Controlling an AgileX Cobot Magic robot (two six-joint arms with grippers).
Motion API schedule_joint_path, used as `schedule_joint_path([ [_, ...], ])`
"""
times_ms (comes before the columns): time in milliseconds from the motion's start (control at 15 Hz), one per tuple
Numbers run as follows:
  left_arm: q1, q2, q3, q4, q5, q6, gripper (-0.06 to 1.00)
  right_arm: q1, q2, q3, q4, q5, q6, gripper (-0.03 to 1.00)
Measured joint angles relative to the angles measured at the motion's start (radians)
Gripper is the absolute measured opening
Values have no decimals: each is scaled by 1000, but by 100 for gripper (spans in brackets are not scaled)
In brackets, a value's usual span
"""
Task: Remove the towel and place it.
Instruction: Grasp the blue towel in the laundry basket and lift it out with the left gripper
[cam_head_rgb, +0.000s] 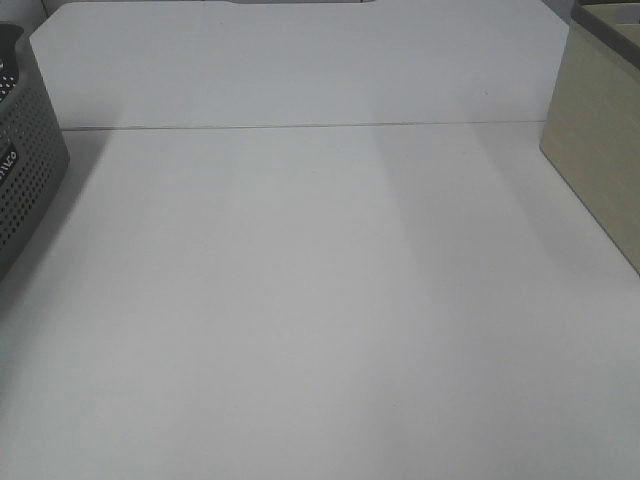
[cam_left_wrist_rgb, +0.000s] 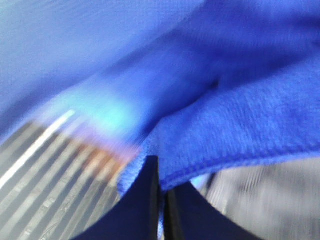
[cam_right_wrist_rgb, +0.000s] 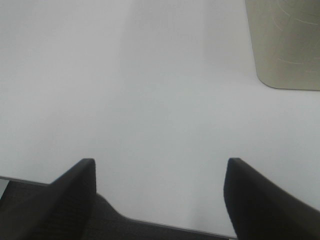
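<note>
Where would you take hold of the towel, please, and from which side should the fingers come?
Grip the towel by its stitched hem, at the corner where the left gripper's fingers are shut on it. That edge is thin and exposed, so come edge-on from outside the cloth.

White table (cam_head_rgb: 320, 300) bears grey basket (cam_head_rgb: 25, 150) and beige box (cam_head_rgb: 600, 150).

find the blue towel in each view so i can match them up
exterior high: not in it.
left wrist: the towel fills most of the picture, hem pinched in the shut left gripper.
right wrist: not in it.
shared landmark: the beige box, in exterior high and right wrist.
</note>
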Motion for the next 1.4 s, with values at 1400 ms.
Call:
schedule_joint_path([
  [1400, -374, -635, -158, -390, -139, -22, 0, 0, 0, 0, 2, 0, 0, 71],
])
